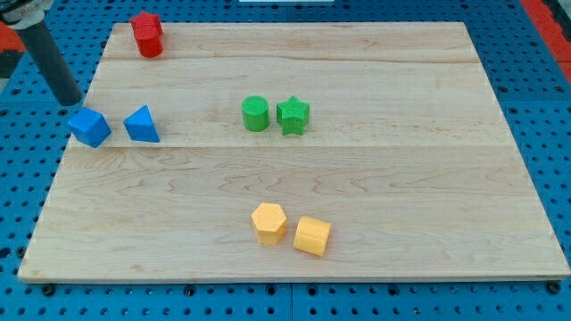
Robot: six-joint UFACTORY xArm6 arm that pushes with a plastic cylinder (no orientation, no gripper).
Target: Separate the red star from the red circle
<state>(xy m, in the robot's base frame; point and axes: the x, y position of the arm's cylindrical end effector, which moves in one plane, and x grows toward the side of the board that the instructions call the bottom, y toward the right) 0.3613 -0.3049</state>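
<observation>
my tip point(71, 100) sits at the table's point(401, 178) left edge, just above-left of the blue cube-like block point(89, 127); no claw on this rod, so nothing is held. Red blocks point(147, 35) are at the view's top left, well apart from my tip, up and to its right. They read as one red lump: can't split star from circle, or tell if they touch. Blue triangular block point(141, 124) beside the first. Green cylinder point(255, 113) near green star point(293, 114). Yellow hexagon-like block point(268, 222) near yellow cube point(312, 235). Table is pale wood planks on blue pegboard point(535, 98)
</observation>
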